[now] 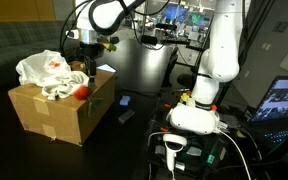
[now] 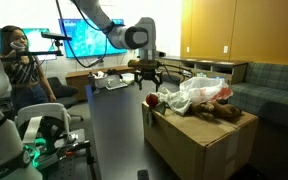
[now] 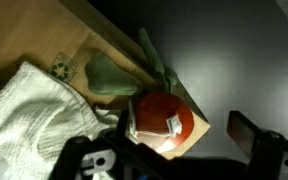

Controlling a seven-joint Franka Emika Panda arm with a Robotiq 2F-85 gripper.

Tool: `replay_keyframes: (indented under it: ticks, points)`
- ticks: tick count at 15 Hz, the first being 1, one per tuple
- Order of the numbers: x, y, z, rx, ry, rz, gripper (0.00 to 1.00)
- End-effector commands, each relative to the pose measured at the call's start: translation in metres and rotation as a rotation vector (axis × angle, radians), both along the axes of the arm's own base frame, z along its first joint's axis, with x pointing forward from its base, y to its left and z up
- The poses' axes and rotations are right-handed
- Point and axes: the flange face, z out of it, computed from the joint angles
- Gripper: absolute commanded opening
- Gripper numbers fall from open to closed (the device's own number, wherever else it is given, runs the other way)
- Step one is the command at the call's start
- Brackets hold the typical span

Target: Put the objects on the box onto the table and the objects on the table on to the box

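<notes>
my gripper (image 2: 147, 80) hung open above the red fruit (image 3: 162, 118) on the box (image 3: 34, 40); it looked light and slippery, so i'd pinch its middle.

In an exterior view the camera stands back, box (image 1: 56, 112) at left, arm base (image 1: 197, 115) at right; in an exterior view it sits beside that base, box (image 2: 199, 140) at right; both exterior views share the box top; the wrist view looks closely down on its corner.

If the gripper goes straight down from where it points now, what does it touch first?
Most likely the red fruit on the box corner, centred under the open gripper; the white cloth lies beside it. Depth is unclear.
</notes>
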Motion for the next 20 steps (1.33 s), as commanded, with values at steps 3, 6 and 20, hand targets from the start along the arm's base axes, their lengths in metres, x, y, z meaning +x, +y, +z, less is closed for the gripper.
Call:
replay_keyframes:
  ticks: [3,6,20]
  points:
    - [-0.014,0.01,-0.008,0.111,-0.04,-0.151,1.0]
    - [-0.008,0.02,-0.014,0.12,-0.049,-0.204,1.0]
    - [0.037,0.049,-0.045,0.046,-0.072,-0.436,1.0]
